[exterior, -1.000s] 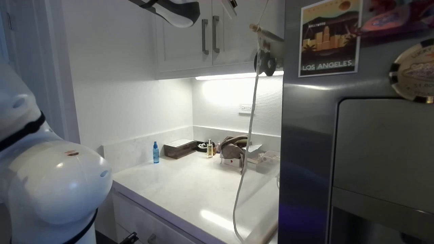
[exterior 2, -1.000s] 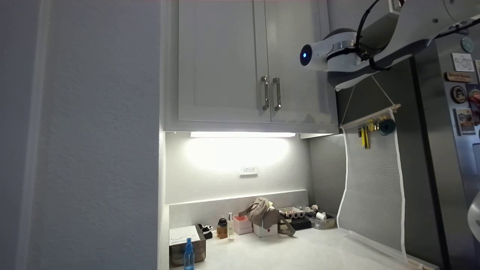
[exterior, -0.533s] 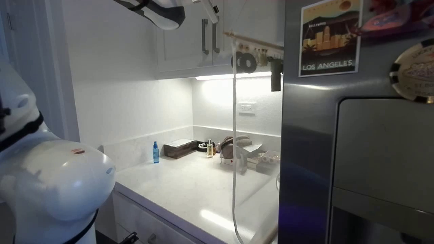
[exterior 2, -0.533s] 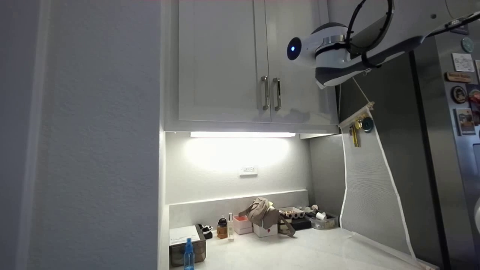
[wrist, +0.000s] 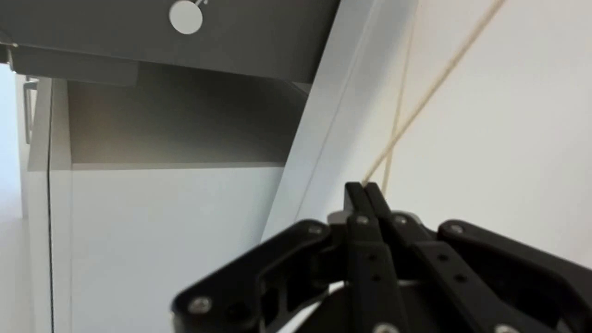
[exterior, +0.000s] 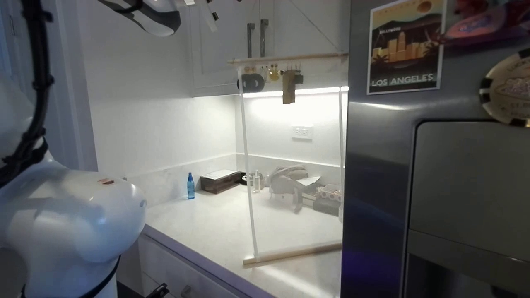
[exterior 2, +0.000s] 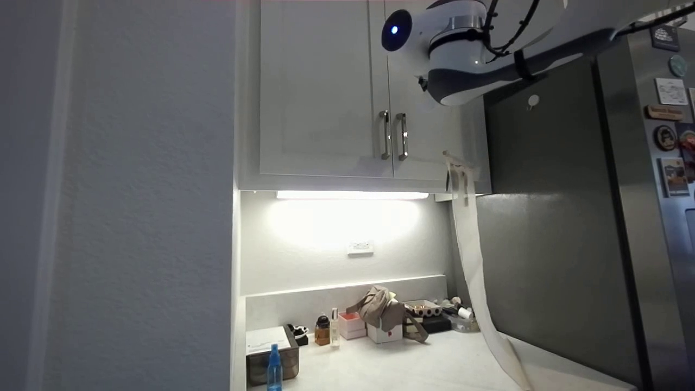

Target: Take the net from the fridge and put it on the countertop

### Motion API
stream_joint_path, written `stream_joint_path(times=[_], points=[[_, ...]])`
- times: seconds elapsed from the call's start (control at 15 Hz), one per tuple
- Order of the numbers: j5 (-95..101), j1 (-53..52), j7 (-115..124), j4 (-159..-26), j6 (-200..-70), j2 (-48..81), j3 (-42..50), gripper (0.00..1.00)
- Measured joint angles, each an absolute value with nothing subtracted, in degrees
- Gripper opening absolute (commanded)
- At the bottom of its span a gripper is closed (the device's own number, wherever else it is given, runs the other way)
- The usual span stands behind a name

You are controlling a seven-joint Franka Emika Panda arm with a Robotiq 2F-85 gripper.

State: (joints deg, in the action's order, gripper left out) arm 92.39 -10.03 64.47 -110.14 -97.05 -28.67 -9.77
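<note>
Beside the fridge (exterior 2: 559, 255), the net (exterior 2: 471, 260) hung lengthwise down below the gripper (wrist: 363, 186), whose fingertips met tight on its cord (wrist: 432, 91), with the countertop (exterior: 198, 225) beneath, whether touching I couldn't tell.

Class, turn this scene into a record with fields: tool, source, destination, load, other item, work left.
Tool: black two-fingered gripper, shut on thin beige cord
Source: grey stainless-steel fridge, white round hook on its side
Destination: smooth white countertop
Load: whitish see-through mesh net; hangs from the cord, lower wooden rod seemingly on the countertop
Other item: slim translucent blue bottle, upright
Work left: probably laying the net flat, then release
</note>
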Motion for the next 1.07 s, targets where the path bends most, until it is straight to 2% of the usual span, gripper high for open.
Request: stream_joint_path(times=[0.6, 1.07], points=[[87.9, -16.1, 64.2, -109.9, -97.0, -29.7, -17.3, 0.00], [86.6, -17.7, 64.2, -105.8, -97.1, -23.6, -21.6, 0.00]])
